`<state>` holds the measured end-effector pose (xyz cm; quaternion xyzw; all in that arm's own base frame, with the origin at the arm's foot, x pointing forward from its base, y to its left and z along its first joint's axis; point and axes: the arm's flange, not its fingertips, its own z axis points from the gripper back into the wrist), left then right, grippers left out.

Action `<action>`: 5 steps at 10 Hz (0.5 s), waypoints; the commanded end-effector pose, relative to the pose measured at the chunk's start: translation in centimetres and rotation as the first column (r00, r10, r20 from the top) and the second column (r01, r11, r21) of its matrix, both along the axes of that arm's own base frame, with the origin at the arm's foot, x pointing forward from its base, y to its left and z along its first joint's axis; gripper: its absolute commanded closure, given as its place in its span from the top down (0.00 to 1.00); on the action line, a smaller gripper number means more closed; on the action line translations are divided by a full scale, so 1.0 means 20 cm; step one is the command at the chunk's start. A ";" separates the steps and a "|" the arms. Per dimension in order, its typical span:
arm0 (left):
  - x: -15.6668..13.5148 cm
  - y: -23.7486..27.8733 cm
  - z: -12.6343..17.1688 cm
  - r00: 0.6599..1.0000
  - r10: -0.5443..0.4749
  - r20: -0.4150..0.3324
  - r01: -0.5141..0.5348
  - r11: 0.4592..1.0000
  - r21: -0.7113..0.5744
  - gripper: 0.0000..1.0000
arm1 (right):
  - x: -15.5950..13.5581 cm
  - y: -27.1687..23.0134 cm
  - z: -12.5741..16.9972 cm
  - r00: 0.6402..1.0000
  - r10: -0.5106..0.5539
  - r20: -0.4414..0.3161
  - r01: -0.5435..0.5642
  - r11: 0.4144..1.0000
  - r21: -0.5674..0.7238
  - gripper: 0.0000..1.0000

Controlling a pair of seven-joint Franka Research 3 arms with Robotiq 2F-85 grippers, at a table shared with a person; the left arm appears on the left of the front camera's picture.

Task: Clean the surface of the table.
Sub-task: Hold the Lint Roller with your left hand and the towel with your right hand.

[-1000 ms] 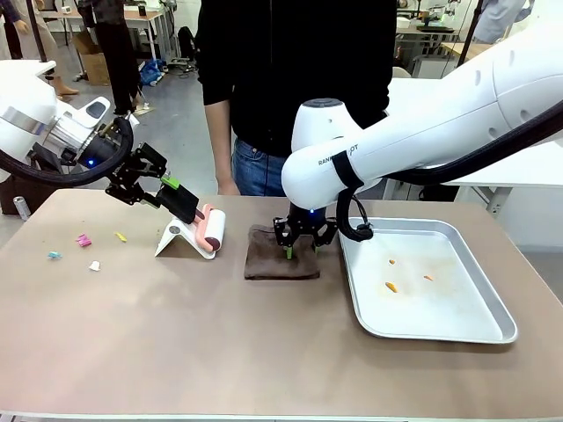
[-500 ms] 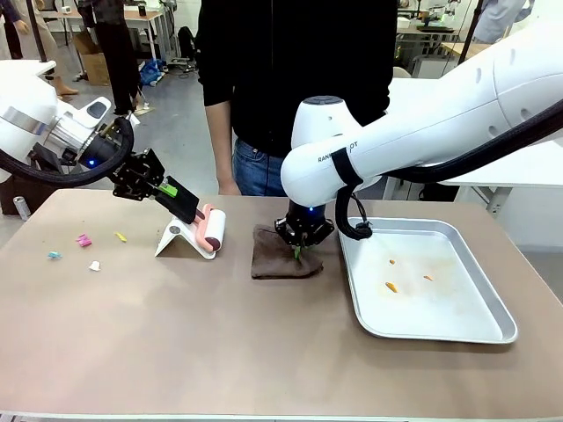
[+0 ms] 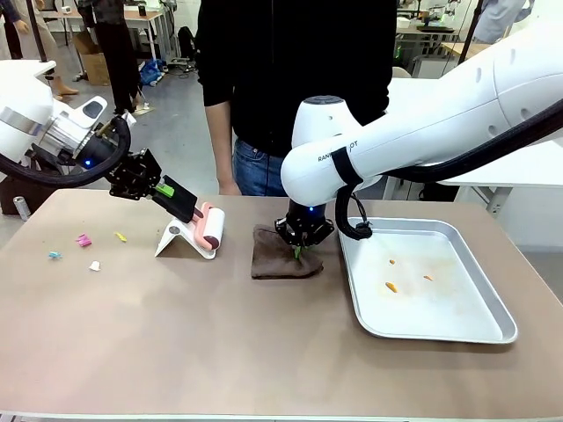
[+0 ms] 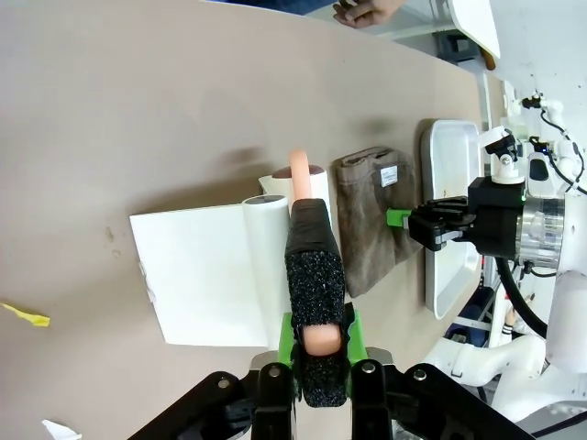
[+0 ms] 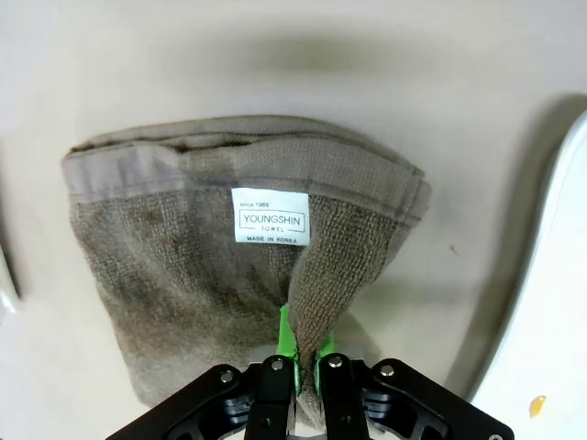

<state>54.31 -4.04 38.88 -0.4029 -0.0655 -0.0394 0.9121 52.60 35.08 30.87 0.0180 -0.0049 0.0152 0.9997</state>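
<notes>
Across the left end of the beige desk (image 3: 220,343), loose paper scraps (image 3: 84,239) in pink, yellow, blue and white, well apart from everything else. Just to their right, left claw (image 3: 185,207) clenched on the pink handle of a lint roller (image 3: 211,229), white roll resting on its white stand (image 3: 176,239). Likely trouble here: dragging the light stand along if lifted at a slant, or letting the foam-wrapped handle twist in the grip and setting the roll down askew on the scraps. Could also flick the scraps off the desk edge if swept outward too fast.

At centre, right claw (image 3: 300,247) pinched tight on a raised fold of a brown towel (image 3: 274,259), label side up, rest of the cloth lying on the desk. Thin hold, by the look of it. May slip free under a wiping stroke, or merely bunch the cloth and wipe with a narrow ridge.

Just beside the towel, to the right, a metal tray (image 3: 440,312) with a few orange crumbs (image 3: 390,287) inside. Could be knocked and shifted by a stroke that way, with dirt pushed beneath its rim.

Behind the desk, a person (image 3: 290,79) in a dark top, standing close to the far edge and possibly within reach of a wide swing by either arm.
</notes>
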 end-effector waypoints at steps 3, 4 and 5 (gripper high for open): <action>-0.13 0.05 0.07 0.998 0.000 0.068 0.007 0.995 -0.102 0.00 | 0.02 -0.12 -0.02 0.999 0.027 -0.027 -0.023 0.988 0.152 0.00; -0.19 0.08 0.11 0.995 0.009 0.094 0.004 0.991 -0.137 0.00 | 0.02 -0.22 0.01 0.999 0.031 -0.011 -0.027 0.963 0.270 0.00; -0.24 0.10 0.15 0.993 0.015 0.118 0.007 0.983 -0.186 0.00 | 0.00 -0.31 0.04 0.999 0.025 0.021 -0.031 0.927 0.373 0.00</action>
